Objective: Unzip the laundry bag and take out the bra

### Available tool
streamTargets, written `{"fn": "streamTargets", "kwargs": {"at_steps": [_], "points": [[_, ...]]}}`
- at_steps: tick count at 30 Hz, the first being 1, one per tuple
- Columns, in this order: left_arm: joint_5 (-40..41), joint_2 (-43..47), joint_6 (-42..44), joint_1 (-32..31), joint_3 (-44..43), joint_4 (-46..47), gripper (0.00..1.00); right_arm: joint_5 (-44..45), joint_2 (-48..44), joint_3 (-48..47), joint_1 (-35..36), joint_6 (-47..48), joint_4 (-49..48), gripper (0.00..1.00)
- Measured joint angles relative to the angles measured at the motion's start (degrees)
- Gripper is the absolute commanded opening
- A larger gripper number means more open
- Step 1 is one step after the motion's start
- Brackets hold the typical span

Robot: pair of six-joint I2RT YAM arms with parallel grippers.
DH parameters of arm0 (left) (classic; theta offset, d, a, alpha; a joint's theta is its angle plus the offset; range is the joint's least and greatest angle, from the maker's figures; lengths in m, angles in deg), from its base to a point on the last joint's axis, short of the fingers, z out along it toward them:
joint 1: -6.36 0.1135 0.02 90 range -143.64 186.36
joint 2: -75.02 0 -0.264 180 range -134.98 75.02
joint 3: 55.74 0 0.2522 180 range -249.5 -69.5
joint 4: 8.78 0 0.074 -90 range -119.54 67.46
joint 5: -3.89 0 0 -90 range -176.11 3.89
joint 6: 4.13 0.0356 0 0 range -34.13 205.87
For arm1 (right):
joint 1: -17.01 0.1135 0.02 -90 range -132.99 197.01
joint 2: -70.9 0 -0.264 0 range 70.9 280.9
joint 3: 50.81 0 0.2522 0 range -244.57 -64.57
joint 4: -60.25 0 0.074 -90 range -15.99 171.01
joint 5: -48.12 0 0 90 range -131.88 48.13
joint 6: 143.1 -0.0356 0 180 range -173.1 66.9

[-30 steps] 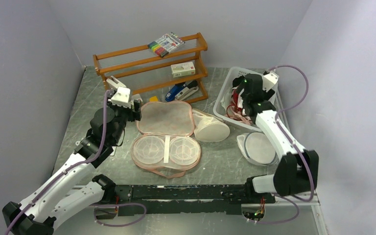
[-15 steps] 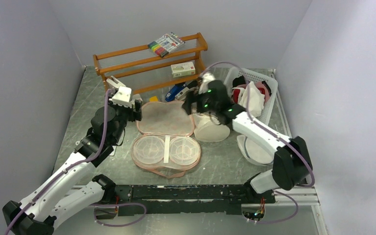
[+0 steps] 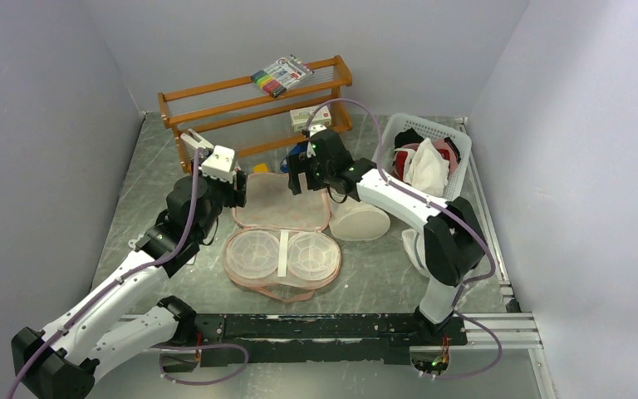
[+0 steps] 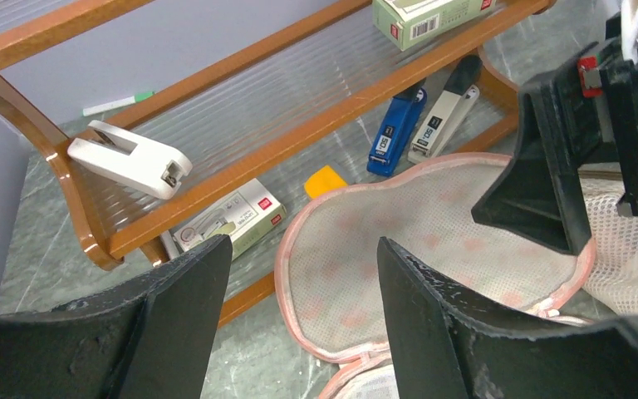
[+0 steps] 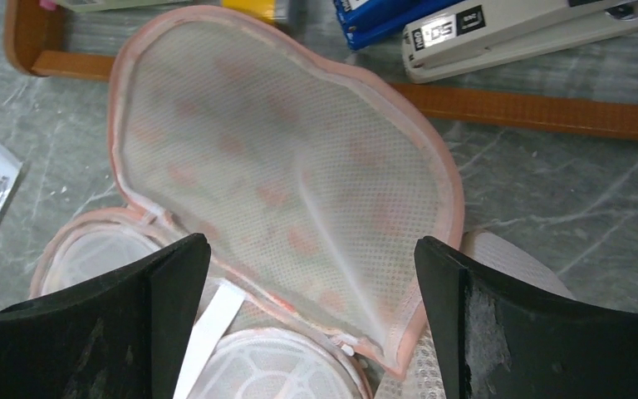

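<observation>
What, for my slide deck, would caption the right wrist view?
Open right tool above the unzipped laundry bag, mesh-lined lid folded back, stapler beyond.

You are holding the right gripper wide open, its two dark fingers sitting far apart at either side. Between them the laundry bag is lying unzipped, its mesh flap showing pale with the floral print coming through. Just under the gripper two clear cup domes are sitting side by side, a white strap running between them. Ahead of the fingers, a wooden rack rail is crossing the grey-green table, with a blue stapler and a pale stapler lying beyond it. A white mesh object is peeking out beside the right finger.
</observation>
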Motion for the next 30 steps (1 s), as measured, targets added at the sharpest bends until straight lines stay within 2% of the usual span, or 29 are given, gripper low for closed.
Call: {"fn": "streamTargets", "kwargs": {"at_steps": [5, 10, 16, 21, 30], "points": [[-0.2, -0.1, 0.0, 0.0, 0.0, -0.3, 0.77, 2.4, 1.7, -2.6, -0.9, 0.0, 2.6, 0.86], [-0.2, -0.2, 0.0, 0.0, 0.0, -0.3, 0.76, 2.9, 3.3, -3.0, -3.5, -0.1, 3.1, 0.83], [-0.7, -1.5, 0.0, 0.0, 0.0, -0.3, 0.76, 0.4, 5.5, -3.0, -5.4, -0.5, 3.3, 0.76], [-1.2, -1.7, -0.1, 0.0, 0.0, -0.3, 0.77, -1.2, 7.1, -3.1, -5.2, -0.8, 2.7, 0.63], [-1.8, -1.7, -0.2, 0.0, 0.0, -0.3, 0.77, -2.2, 9.9, -4.1, -5.2, -1.1, 2.5, 0.54]]}}
